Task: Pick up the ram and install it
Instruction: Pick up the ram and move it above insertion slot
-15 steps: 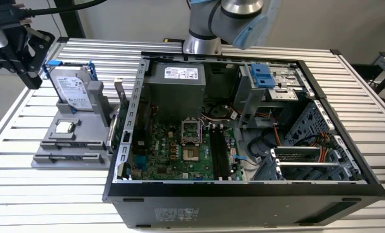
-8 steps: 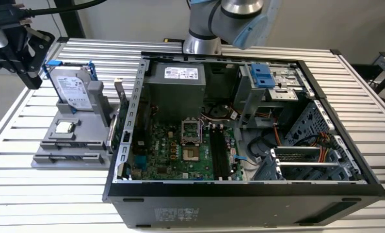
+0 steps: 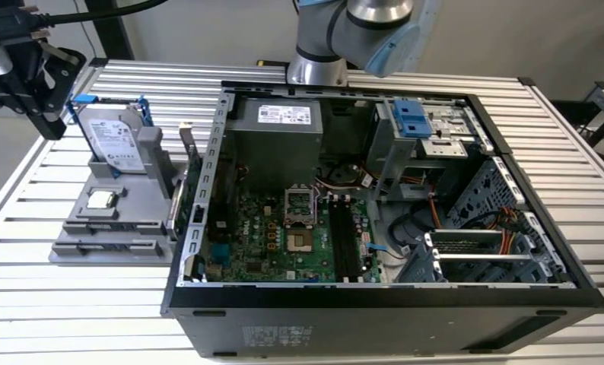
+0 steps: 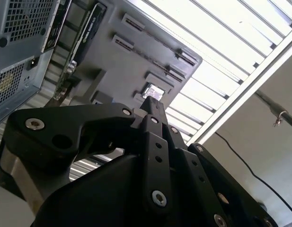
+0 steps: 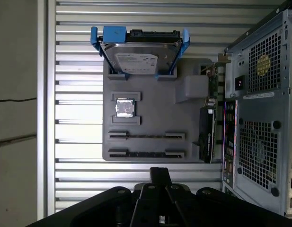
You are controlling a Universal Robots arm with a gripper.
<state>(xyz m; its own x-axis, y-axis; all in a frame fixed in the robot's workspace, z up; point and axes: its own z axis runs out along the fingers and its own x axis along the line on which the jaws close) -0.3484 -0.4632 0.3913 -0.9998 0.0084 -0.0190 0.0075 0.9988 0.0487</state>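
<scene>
Gripper point(image 3: 49, 129) hovers near hard drive point(image 3: 114, 141), beside open computer case point(image 3: 383, 319).

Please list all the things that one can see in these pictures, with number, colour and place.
computer case: one, black, open, on the table.
motherboard: one, green, inside the case.
parts tray: one, grey, on the table beside the case.
hard drive: one, silver with blue rails, upright on the tray.
processor chip: one, silver, flat in a tray recess.
ram: seemingly two, thin dark sticks, on edge in the tray's long holders.
expansion card: one, black, upright between tray and case.
table: one, silver slats, under everything.
robot arm: one, silver and blue, beyond the case.
gripper: one, black, raised near the tray at the exterior view's left.
</scene>
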